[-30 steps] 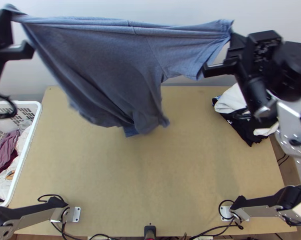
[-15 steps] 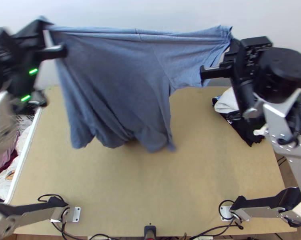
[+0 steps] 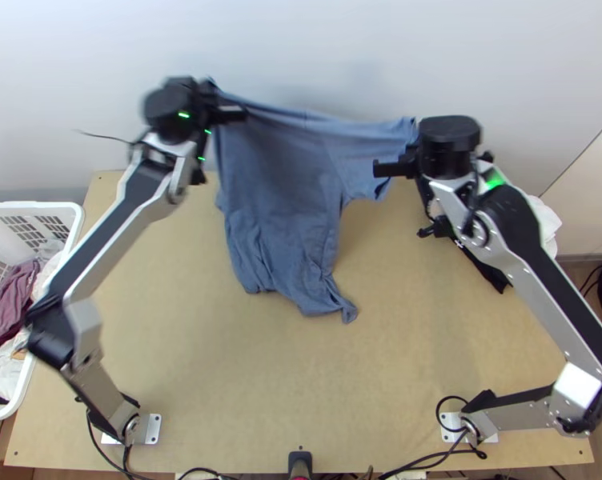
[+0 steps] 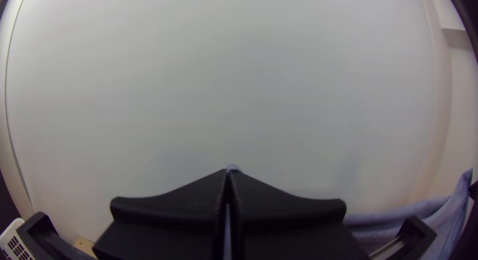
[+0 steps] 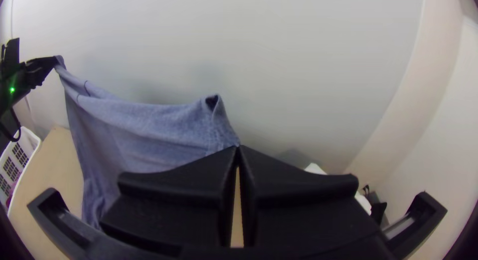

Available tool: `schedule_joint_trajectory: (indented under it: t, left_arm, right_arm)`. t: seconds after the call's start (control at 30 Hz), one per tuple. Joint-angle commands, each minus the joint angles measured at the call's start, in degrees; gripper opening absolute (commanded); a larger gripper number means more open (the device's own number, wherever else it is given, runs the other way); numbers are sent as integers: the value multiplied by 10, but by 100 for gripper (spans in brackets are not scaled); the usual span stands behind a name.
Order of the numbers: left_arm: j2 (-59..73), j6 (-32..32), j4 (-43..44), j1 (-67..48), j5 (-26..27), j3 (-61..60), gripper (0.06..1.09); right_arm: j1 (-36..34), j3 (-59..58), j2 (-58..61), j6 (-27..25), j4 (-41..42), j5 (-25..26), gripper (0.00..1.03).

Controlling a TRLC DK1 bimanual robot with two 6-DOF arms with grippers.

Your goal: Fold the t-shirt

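Shirt [image 3: 281, 200], held up by two corners of its upper edge above the far part of the table [image 3: 301, 376], its lower end [image 3: 321, 296] gathered and narrowed, on or just over the wood; which cannot be told. The left gripper [image 4: 229, 170] has its fingers pressed together on a small nub of cloth; the right gripper [image 5: 238, 146] pinches the sleeve's corner, fingers likewise closed. Probable faults: either corner may slip out if the arms pull too hard, since both grips appear shallow; the lower end may settle in a bunch if the shirt is lowered without being drawn out flat, its folds being uneven; and the sleeve may catch the heap [image 3: 483, 268] beside the right arm if laid too near it. Comparison of views: the top view gives the drape down to the lower end, along with the heap and the basket [image 3: 29, 206]; the left wrist view adds the nub between the left fingertips; the right wrist view adds the small open fold [image 5: 212, 101] near the right fingertips and the slack upper edge running across to the left gripper.
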Motion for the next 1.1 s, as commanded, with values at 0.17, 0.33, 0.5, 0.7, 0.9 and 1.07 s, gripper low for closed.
schedule_joint_trajectory:
  t: [0.17, 0.33, 0.5, 0.7, 0.9, 1.07]
  left_arm:
    - [167, -92, -3, -29, 47, -1, 10]
    - [206, -195, -71, -26, 69, 32, 19]
    - [221, -269, -154, -26, 117, 36, 68]
    - [221, -314, -337, -45, 250, 98, 104]
    - [179, -293, -426, -97, 323, 103, 104]
    - [144, -206, -495, -174, 345, 105, 103]
  right_arm:
    - [-121, -108, 86, 104, 16, -112, 3]
    - [-152, -108, 106, 156, 21, -146, 3]
    - [-170, -134, 109, 178, 21, -174, 3]
    - [-180, -177, 114, 185, 22, -192, 3]
    - [-184, -204, 116, 187, 38, -199, 3]
    - [-198, -217, 119, 188, 51, -205, 3]
